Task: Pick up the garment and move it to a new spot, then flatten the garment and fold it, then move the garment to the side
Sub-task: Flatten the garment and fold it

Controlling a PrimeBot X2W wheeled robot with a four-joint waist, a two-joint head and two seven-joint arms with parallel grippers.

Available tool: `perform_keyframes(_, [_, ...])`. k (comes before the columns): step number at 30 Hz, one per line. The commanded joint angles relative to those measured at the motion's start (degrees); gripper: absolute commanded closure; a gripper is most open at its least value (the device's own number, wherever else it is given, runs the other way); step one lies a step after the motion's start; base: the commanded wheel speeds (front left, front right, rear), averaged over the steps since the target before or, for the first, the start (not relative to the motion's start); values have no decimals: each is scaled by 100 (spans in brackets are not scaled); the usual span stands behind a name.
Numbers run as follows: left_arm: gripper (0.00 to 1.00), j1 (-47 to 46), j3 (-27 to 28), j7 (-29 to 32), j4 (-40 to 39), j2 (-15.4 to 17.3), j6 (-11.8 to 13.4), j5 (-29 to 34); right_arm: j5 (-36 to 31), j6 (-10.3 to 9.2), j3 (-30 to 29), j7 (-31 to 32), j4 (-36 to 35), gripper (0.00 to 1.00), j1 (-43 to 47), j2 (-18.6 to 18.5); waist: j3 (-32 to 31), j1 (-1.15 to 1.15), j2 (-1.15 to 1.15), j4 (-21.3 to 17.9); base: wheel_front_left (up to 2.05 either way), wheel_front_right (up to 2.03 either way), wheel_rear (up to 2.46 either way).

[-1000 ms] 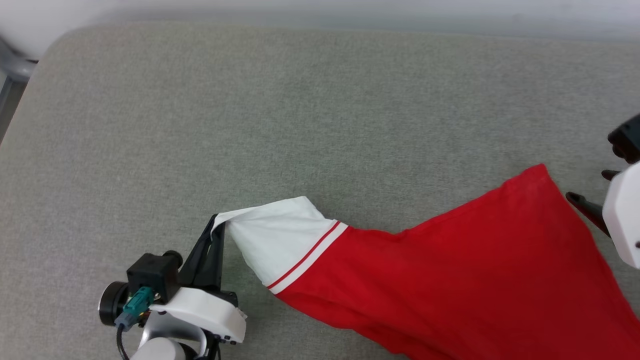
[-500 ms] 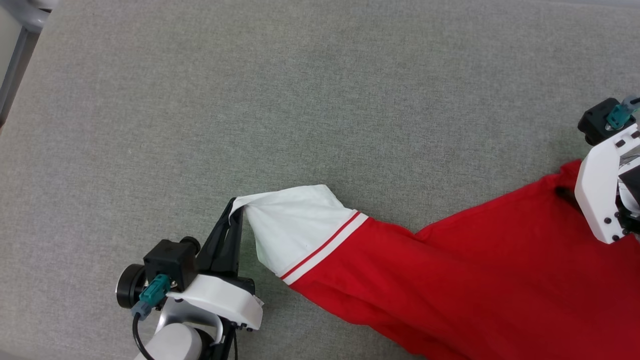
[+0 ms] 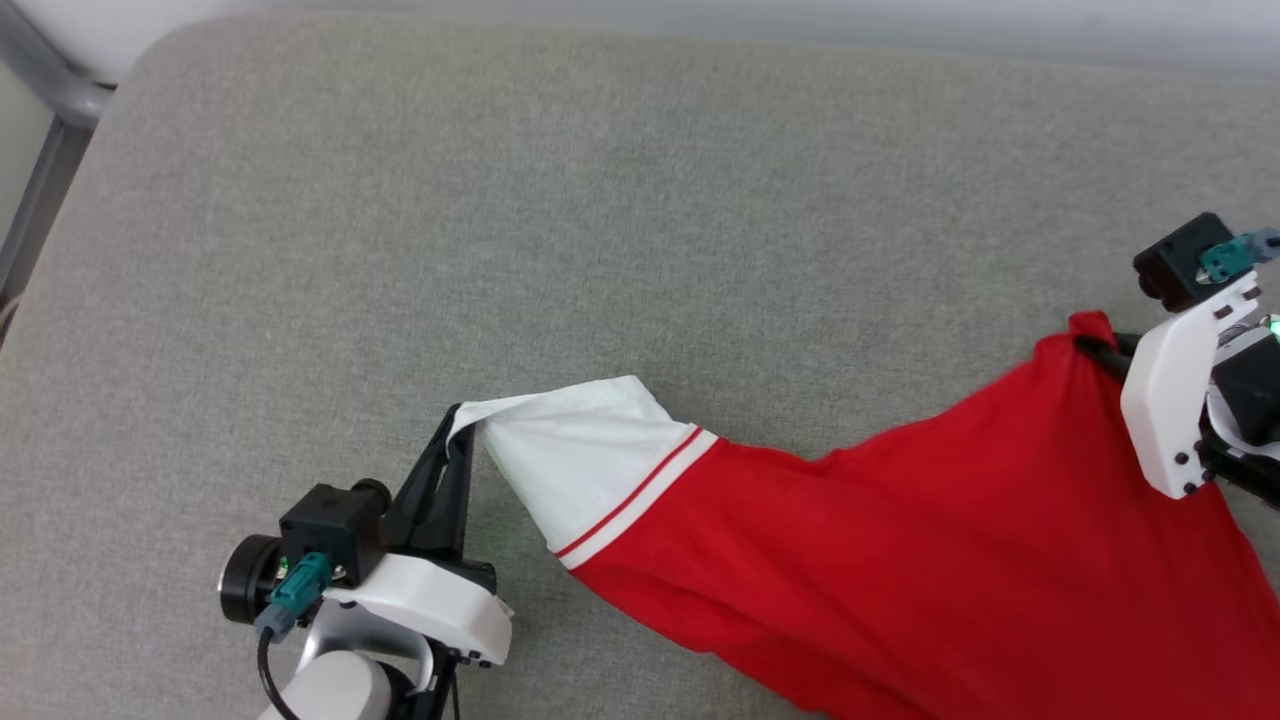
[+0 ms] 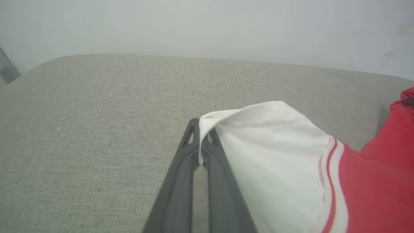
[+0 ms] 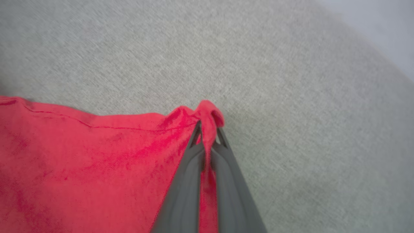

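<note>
My left tool [image 3: 458,418] is clamped on the cuff of the white short sleeve [image 3: 575,460], at the near left. My right tool [image 3: 1092,347] is pinched tight on a bunched red corner, off to the right. Between them the red jersey garment [image 3: 900,560] stretches across the near right of the grey fabric-covered tabletop [image 3: 500,200].
</note>
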Motion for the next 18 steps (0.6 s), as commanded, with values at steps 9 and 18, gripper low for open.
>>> perform_keyframes(9, [100, -194, 237, 147, -374, 397, 129, 67, 14, -6, -699, -1051, -448, 100, 415, -267, -789, -1, 0, -371, 0, 0, 0])
perform_keyframes(18, [100, -1175, 466, 442, -795, 782, -8, 254, -305, -6, -1889, -1370, -1349, 100, 634, -103, -1181, -1, 0, -684, 0, 0, 0])
